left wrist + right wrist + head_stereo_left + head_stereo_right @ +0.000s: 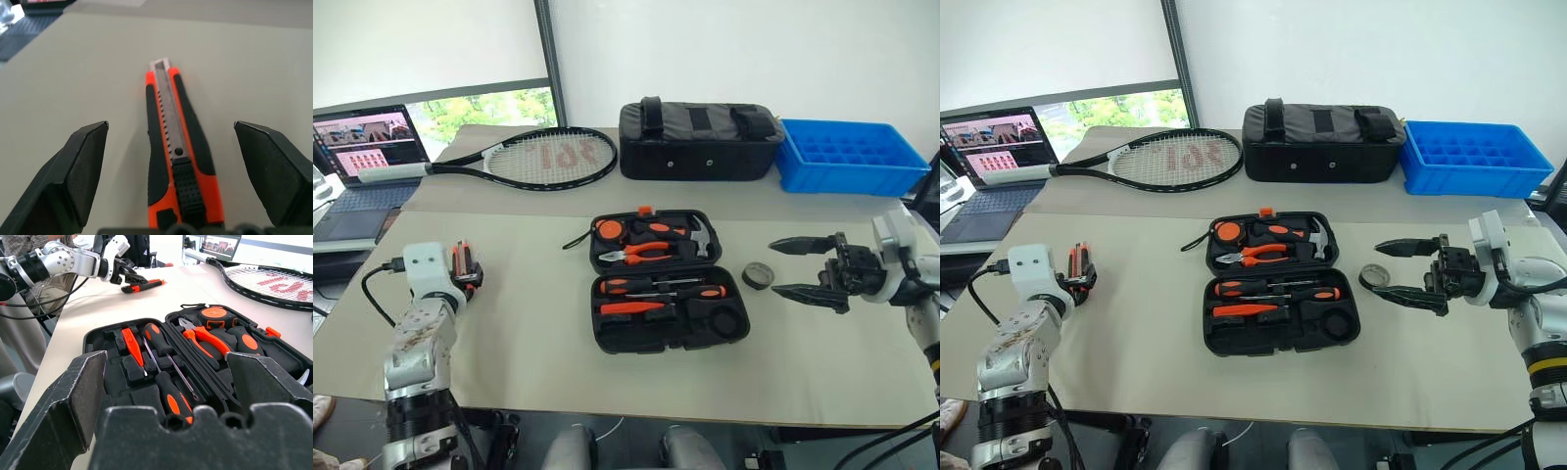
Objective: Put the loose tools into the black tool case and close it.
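The black tool case (607, 333) lies open in the middle of the table, lid flat behind it. Pliers, a tape measure and a hammer fill the lid half; two screwdrivers (661, 288) and a slim orange tool (631, 307) sit in the front half. An orange-black utility knife (168, 132) lies on the table at the far left, between the spread fingers of my left gripper (463, 266), which is open and not touching it. A small dark tape roll (757, 277) rests just right of the case. My right gripper (775, 266) is open beside the roll, pointing toward the case.
A tennis racket (548, 155), a black fabric bag (700, 142) and a blue plastic tray (852, 157) line the back of the table. A laptop (362, 157) stands at the far left. Bare tabletop lies in front of the case.
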Available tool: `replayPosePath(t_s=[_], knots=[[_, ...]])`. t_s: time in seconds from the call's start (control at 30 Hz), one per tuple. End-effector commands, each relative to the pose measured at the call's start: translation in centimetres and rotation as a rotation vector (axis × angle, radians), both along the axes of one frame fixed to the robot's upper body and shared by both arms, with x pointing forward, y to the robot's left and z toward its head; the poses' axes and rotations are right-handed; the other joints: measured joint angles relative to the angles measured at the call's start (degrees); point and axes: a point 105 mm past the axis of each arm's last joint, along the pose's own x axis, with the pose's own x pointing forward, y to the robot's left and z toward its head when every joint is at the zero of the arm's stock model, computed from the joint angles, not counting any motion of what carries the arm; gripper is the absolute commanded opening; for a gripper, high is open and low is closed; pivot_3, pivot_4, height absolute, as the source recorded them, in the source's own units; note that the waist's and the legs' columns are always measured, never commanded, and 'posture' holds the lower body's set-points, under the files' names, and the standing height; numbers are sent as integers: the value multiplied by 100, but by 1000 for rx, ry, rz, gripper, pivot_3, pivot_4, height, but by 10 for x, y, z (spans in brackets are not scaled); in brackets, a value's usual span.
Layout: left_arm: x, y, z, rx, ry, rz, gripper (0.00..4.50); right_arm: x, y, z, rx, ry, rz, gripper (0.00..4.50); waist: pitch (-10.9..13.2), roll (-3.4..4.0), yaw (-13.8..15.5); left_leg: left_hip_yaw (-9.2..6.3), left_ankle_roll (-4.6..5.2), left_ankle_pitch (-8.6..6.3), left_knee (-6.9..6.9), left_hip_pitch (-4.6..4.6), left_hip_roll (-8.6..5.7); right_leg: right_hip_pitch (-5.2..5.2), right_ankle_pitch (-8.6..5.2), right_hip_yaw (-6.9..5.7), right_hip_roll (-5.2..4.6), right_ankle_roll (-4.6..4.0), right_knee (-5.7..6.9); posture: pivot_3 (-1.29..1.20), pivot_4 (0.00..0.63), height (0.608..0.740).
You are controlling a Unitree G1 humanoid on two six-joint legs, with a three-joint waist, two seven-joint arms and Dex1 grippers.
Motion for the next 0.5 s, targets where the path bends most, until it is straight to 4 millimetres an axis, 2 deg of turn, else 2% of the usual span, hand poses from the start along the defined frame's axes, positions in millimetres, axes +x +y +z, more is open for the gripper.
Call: replayPosePath(t_s=[0.03, 0.2, 0.3, 0.37, 0.5], knots=[[2, 5, -1, 5, 24, 15, 4395, -4, 1, 12, 10, -46, 51, 4500, -1, 2, 0, 0, 0, 0, -1, 0, 0, 0, 0, -1, 0, 0, -1, 0, 150, 708], [1, 4, -10, -27, 60, 17, 4395, -4, 1, 12, 8, -44, 51, 4500, -3, 4, 9, -2, -1, 0, -2, -4, -1, 0, 1, -7, -1, -1, -5, 0, 150, 708], [1, 5, -12, -37, 65, 14, 3740, -5, 0, 12, 6, -43, 49, 4500, -3, 4, 8, -4, -1, 0, -2, -4, -1, 1, 1, -9, -1, -1, -5, 0, 150, 708], [0, 6, -13, -64, 57, 31, 2987, -6, -1, 12, 4, -43, 47, 4500, -2, 4, -7, -4, -1, 0, -3, -4, 0, 1, 1, -9, -1, -1, -5, 0, 150, 708], [-2, 10, -10, -78, 24, 62, 1775, -7, -3, 12, 3, -43, 44, 4500, -1, 2, -25, -5, -1, 0, -7, -2, 0, 1, 1, -8, 0, -2, -5, 0, 150, 708]])
